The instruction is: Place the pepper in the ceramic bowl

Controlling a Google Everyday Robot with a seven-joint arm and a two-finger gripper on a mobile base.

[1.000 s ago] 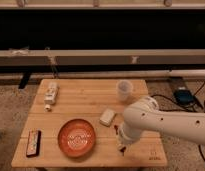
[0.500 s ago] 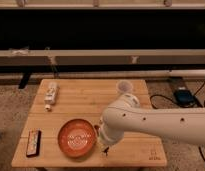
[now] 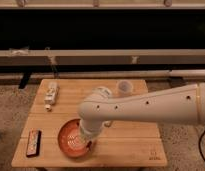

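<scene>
The ceramic bowl (image 3: 67, 139), orange-red with pale rings inside, sits on the front left part of the wooden table (image 3: 131, 145). My white arm reaches in from the right and bends down over the bowl's right side. The gripper (image 3: 88, 142) is at the bowl's right rim, high over its inside. A small dark red piece, likely the pepper, is partly visible at the gripper fingers.
A flat dark bar (image 3: 33, 142) lies near the front left table edge. A white bottle-like item (image 3: 51, 94) lies at the back left. A small white cup (image 3: 124, 87) stands at the back, behind my arm. Gravel floor surrounds the table.
The arm has swung left across the table, from the front right area to over the bowl. The gripper now sits at the bowl's right rim. The small white block is now covered by the arm.
</scene>
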